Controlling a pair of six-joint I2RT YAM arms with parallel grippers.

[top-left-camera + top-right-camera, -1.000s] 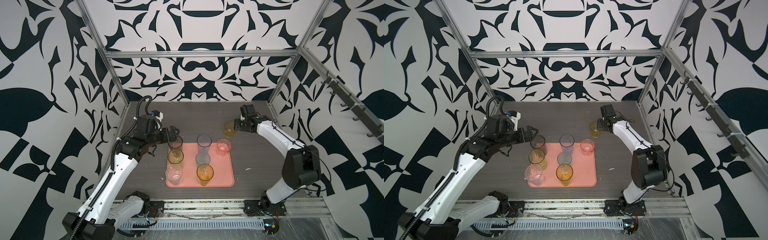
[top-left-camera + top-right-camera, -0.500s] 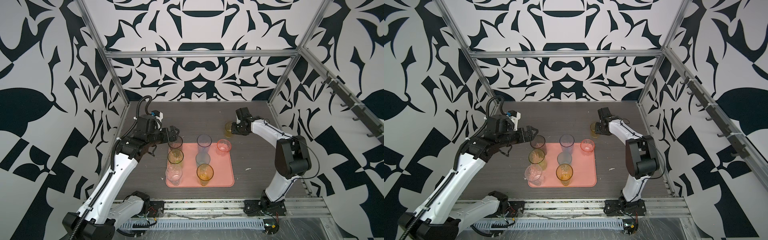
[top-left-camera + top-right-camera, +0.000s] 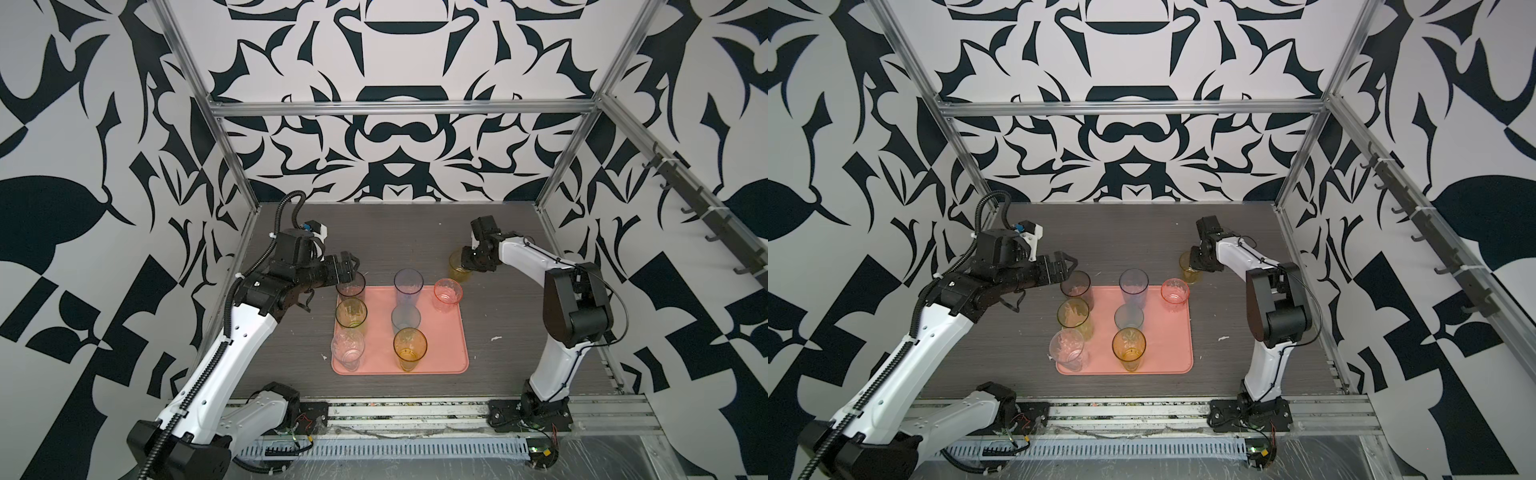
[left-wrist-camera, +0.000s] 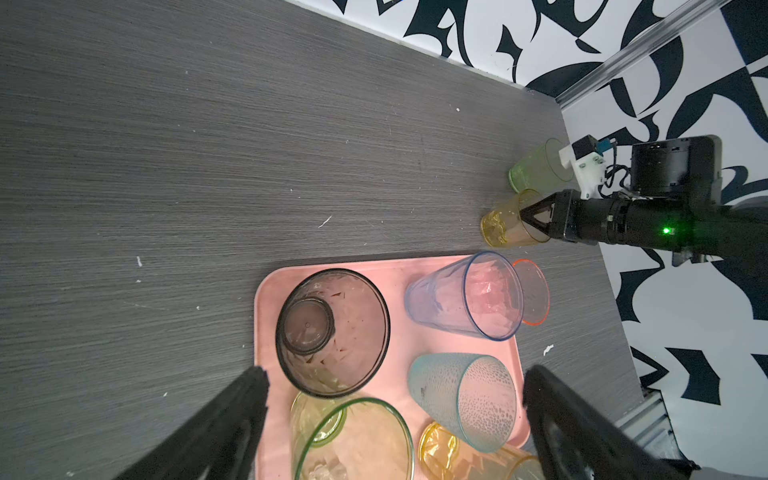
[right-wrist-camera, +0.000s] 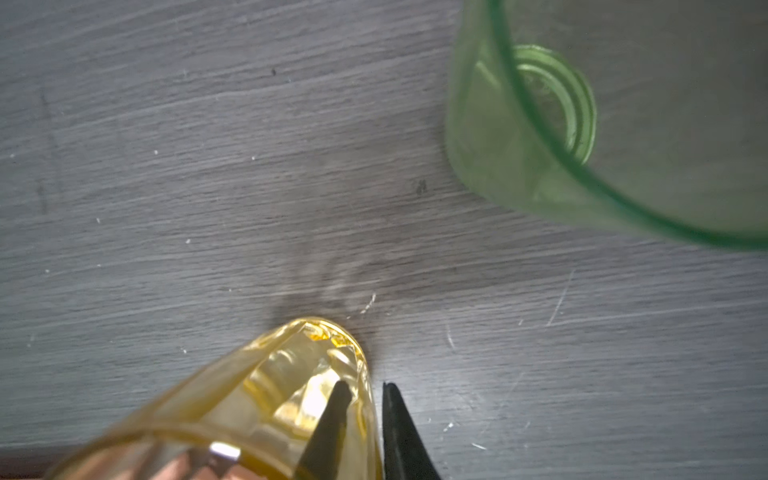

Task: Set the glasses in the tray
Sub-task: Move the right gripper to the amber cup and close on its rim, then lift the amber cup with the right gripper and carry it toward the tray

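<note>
Although glasses (image 3: 409, 349) stood nearest on the smooth salmon tray (image 3: 444, 340), the left gripper (image 3: 351, 266) hung spread over its far left corner. Just past the far right corner, the right gripper (image 5: 363, 386) pinched the upright, faceted amber glass (image 5: 249, 399) by its wall, one finger inside. A smooth green glass (image 5: 519, 166) stood beyond.

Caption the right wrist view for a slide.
Right gripper pinches the wall of an amber translucent tumbler; a green translucent tumbler stands apart on the grey table.
</note>
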